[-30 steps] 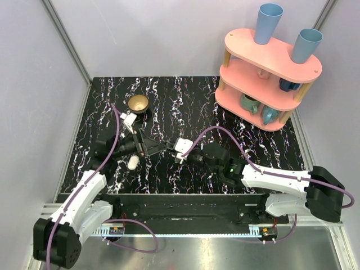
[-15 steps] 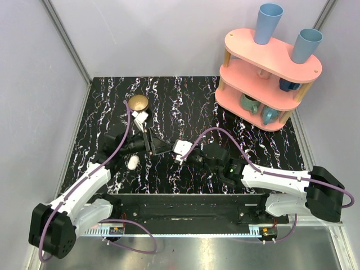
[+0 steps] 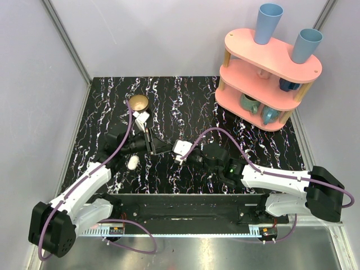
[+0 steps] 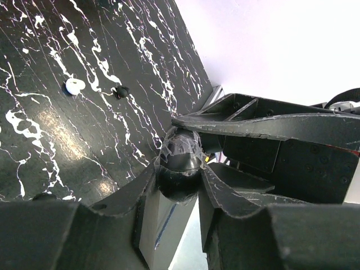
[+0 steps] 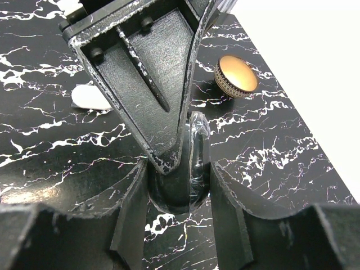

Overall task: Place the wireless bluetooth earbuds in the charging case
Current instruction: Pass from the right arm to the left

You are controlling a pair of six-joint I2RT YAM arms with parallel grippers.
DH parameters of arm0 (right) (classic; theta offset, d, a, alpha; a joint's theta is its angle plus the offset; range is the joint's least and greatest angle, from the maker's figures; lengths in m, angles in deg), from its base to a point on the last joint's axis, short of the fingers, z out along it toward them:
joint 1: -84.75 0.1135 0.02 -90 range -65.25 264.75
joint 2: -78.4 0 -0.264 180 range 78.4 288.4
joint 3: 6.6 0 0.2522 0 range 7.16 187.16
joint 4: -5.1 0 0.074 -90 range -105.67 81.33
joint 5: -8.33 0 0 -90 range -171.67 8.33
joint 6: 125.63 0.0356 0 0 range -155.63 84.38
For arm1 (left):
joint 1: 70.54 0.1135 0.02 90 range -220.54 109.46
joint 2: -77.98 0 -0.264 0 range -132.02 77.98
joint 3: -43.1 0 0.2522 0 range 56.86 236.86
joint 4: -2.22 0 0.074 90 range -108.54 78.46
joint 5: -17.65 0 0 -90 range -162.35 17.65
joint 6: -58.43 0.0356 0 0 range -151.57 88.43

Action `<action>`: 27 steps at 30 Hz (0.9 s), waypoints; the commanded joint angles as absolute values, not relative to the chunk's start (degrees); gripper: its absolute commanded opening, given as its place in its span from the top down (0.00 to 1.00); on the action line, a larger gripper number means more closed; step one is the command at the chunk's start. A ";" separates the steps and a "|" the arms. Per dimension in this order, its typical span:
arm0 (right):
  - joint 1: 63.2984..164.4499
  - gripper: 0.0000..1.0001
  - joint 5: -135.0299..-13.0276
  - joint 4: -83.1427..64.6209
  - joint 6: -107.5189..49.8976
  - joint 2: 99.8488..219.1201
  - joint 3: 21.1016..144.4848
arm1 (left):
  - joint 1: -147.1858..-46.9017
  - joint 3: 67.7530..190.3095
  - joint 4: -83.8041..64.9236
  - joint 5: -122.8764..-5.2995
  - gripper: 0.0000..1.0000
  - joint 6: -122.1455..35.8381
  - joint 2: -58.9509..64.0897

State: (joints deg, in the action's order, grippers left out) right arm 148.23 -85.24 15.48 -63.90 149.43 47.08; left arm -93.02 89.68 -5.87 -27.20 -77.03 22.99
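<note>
While the top view shows the white charging case (image 3: 133, 162) lying on the marbled table (image 3: 185, 101) near the left gripper (image 3: 156, 148), to its left and closest to that arm, the left wrist view shows that gripper pinched shut on a small dark rounded object (image 4: 180, 152), and the right wrist view shows the right gripper (image 5: 180, 173) clasping it too.

Bright even light, soft shadows, tabletop (image 4: 56, 129) glare — nearest fingers (image 4: 253, 225) blurred

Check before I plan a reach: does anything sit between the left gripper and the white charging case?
Nothing visible lies between the left gripper and the charging case on the table. The gripper itself is shut on a small dark piece, though.
</note>
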 commanded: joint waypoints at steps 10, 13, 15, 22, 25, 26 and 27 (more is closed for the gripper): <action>149.08 0.44 -84.92 19.72 -62.44 148.45 46.98 | -93.48 91.84 -2.94 -29.11 1.00 -74.03 24.18; 149.00 0.24 -85.80 20.60 -61.73 147.23 46.97 | -93.48 90.53 -2.05 -30.41 1.00 -72.97 25.41; 149.00 0.15 -87.02 21.04 -60.33 145.82 47.06 | -93.48 89.39 -1.96 -32.09 1.00 -71.04 26.55; 149.00 0.00 -91.86 14.29 -45.33 139.94 50.13 | -93.57 82.37 6.71 -42.72 1.00 -66.82 35.85; 148.91 0.00 -96.69 5.77 -29.77 137.91 54.96 | -93.92 77.89 15.04 -44.22 1.00 -63.84 40.86; 148.91 0.00 -97.66 1.31 -26.26 137.56 56.36 | -94.10 76.48 17.52 -44.75 1.00 -62.09 42.19; 148.82 0.00 -97.93 -0.30 -19.78 137.38 58.55 | -94.45 74.98 20.07 -45.71 1.00 -61.20 43.68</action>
State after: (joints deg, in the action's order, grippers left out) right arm 148.58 -92.06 9.18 -42.61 139.64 50.58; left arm -93.55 79.36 4.44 -40.49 -67.06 38.40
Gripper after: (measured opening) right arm 0.994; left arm 0.337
